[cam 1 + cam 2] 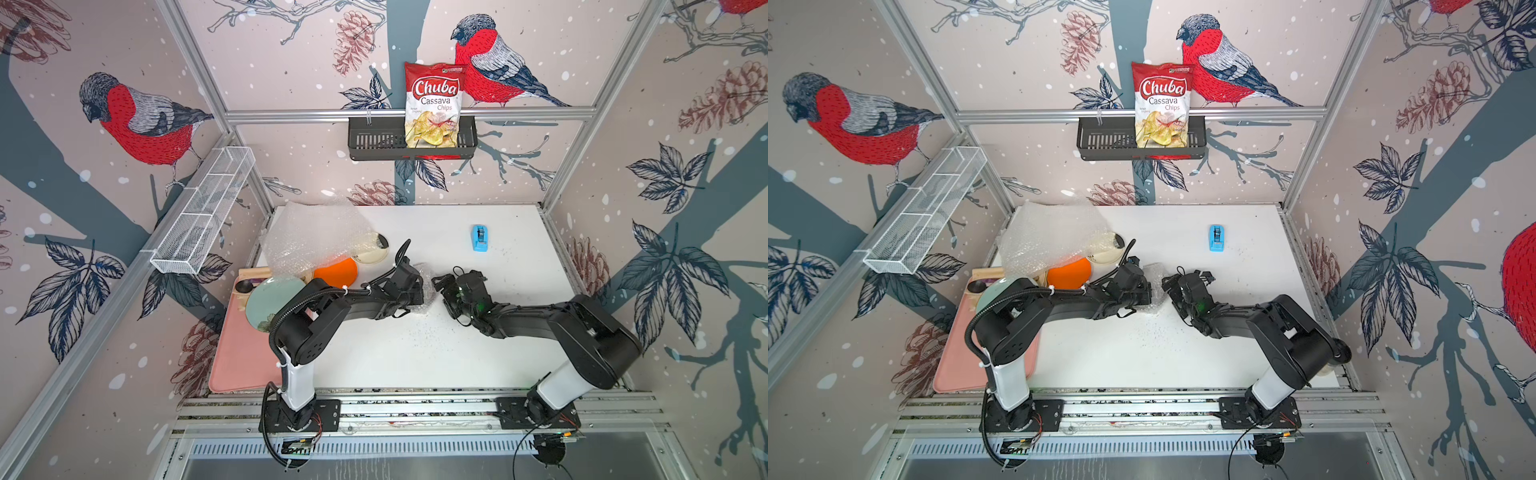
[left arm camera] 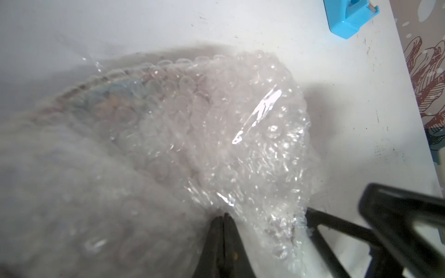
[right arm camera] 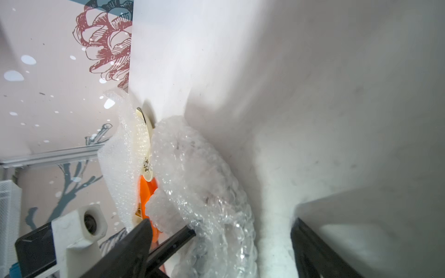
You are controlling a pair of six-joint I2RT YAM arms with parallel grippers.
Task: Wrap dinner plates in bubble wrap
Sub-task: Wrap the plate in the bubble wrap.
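**Two robot arms meet at a bubble-wrapped plate, mid-table**

Top views: white table (image 1: 415,357) inside a booth w/ bird wallpaper. Both arms reach in from the near edge & meet near the table's middle. Between them a bundle (image 1: 427,277) of bubble wrap lies on the table. In the left wrist view a round plate (image 2: 103,101) shows dimly thru the wrap; its colour can't be told.

Left gripper (image 2: 223,217): jaws pressed together, pinching a fold of the bundle's wrap.

Right gripper (image 1: 440,293): jaws wide apart, holding nothing, just beside the bundle. Touching or not, can't tell.

Far-left part of the table: a loose, crumpled sheet (image 1: 316,235) of bubble wrap lies over part of a cream plate (image 1: 379,249) w/ dark rim & an orange plate (image 1: 338,270) next to it.

Left edge: pink tray (image 1: 237,361) w/ a pale green plate (image 1: 270,299), partly hidden by the left arm.

Far right: a blue tape dispenser (image 1: 479,238) stands alone, well apart from the rest.

Back wall: black basket (image 1: 374,141) holding a chips bag (image 1: 433,104). Left wall: white wire rack (image 1: 203,208).
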